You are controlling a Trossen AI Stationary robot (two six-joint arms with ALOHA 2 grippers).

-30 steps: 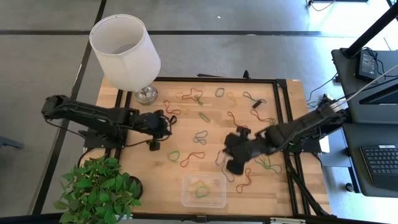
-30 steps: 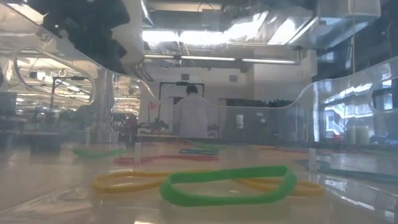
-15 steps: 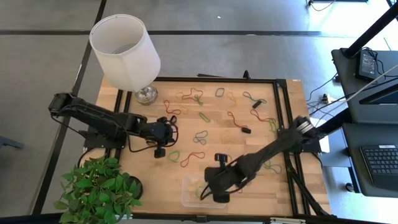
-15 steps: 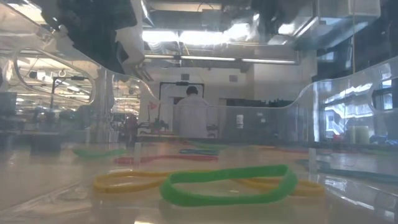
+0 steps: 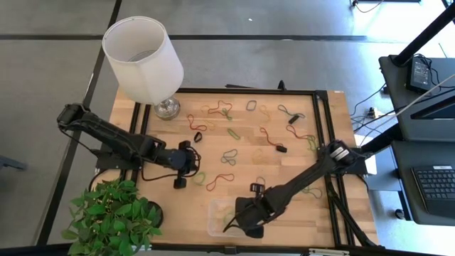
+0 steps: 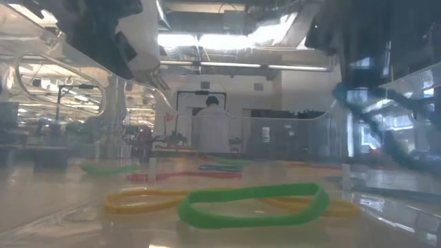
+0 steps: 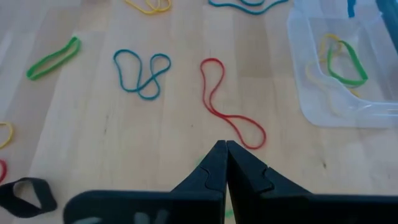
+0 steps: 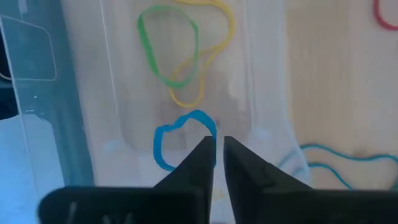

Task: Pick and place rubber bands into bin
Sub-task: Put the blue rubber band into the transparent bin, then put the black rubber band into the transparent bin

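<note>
My right gripper [image 8: 216, 144] hangs over the bin [image 5: 217, 222], fingers pinched nearly together w/ only a slit between, and a blue band [image 8: 180, 138] dangles from the tips, looped out to one side. Below it, inside the tub, lie a green band [image 8: 166, 48] and a yellow one [image 8: 208, 59], overlapping.

My left gripper [image 7: 226, 163] hangs well above the wood, fingers pressed together w/ nothing seen between them. Just ahead of its tips lies a red band [image 7: 229, 106]; further ahead and off to one side, a blue double-loop band [image 7: 142, 73]; the bin's corner shows ahead on the other side.

Handling, as I judge it: these bands are featherlight, limp, prob. a bit tacky. They'll sag and may cling to a finger on release, so the blue one may need a wide opening to drop. For the red one, pinch one strand where it lies flat, near the narrow waist, tips pressed to the wood.

Hard to tell: how much of the blue band is actually clamped, since the fingers cover the grip spot. In the low view the dark shapes up top can't be told apart with any certainty; a person stands far back in the room.
</note>
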